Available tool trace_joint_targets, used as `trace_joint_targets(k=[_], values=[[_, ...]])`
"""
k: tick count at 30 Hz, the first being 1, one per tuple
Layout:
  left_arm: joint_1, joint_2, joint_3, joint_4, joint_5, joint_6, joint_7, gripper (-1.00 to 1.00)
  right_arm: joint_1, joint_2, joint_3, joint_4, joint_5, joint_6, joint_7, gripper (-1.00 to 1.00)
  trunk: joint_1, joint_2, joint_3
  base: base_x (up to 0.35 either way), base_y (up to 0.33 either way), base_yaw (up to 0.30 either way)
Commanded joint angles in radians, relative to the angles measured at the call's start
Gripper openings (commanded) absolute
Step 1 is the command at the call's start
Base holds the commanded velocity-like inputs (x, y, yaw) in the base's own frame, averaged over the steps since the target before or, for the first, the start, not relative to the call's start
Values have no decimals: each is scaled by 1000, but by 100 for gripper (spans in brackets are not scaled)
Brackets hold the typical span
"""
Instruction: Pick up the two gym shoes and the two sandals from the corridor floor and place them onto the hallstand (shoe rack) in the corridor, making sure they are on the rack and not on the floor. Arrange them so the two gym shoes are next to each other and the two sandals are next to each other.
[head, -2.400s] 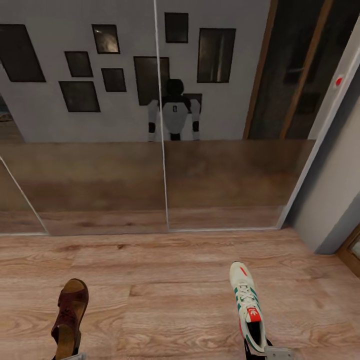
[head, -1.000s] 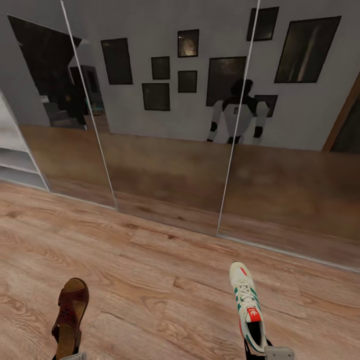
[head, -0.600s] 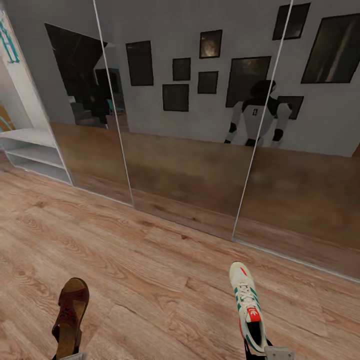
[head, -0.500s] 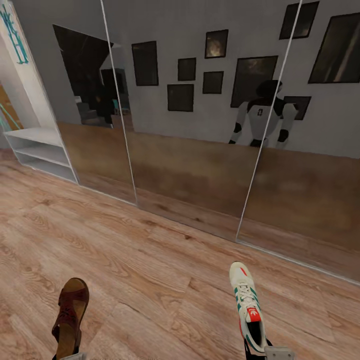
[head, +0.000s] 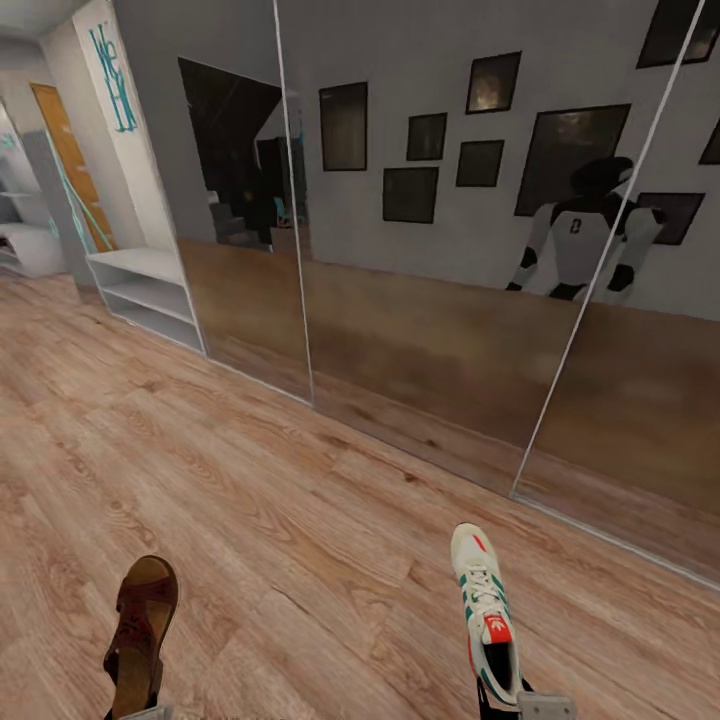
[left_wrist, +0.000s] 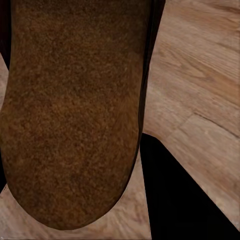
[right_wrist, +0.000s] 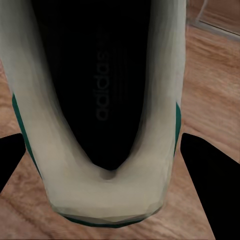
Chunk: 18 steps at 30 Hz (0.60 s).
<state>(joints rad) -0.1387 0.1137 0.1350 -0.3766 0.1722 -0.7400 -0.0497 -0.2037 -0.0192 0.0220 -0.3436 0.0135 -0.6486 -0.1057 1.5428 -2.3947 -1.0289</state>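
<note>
resting in right hand (head: 515, 702): gym shoe (head: 483, 610)

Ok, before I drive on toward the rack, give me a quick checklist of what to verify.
1. Dark reddish-brown strappy sandal held at the left gripper: ok, heel end at the gripper.
2. White lace-up sneaker with green stripes held at the right gripper: ok.
3. Grip firmness on both: cannot tell, fingers mostly hidden.
4. Pale-grey shelved hallstand in sight: ok, ahead to the left beside the mirrored doors.
5. Wood plank floor toward it: ok, no obstacle seen.
6. Second sandal and sneaker located: cannot tell.
</note>
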Motion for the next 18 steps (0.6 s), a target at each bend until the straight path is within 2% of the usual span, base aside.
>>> trace_joint_targets(k=[1,18], values=[[-1,0,1,1,3,-2,-5,-100,0,0,3,0,2,-2,-6,-100,0,0,-2,0,0,274],[-1,0,1,-1,3,-3,-5,-100,0,1,3,0,2,-3,-6,-100,0,0,-17,1,0,260]])
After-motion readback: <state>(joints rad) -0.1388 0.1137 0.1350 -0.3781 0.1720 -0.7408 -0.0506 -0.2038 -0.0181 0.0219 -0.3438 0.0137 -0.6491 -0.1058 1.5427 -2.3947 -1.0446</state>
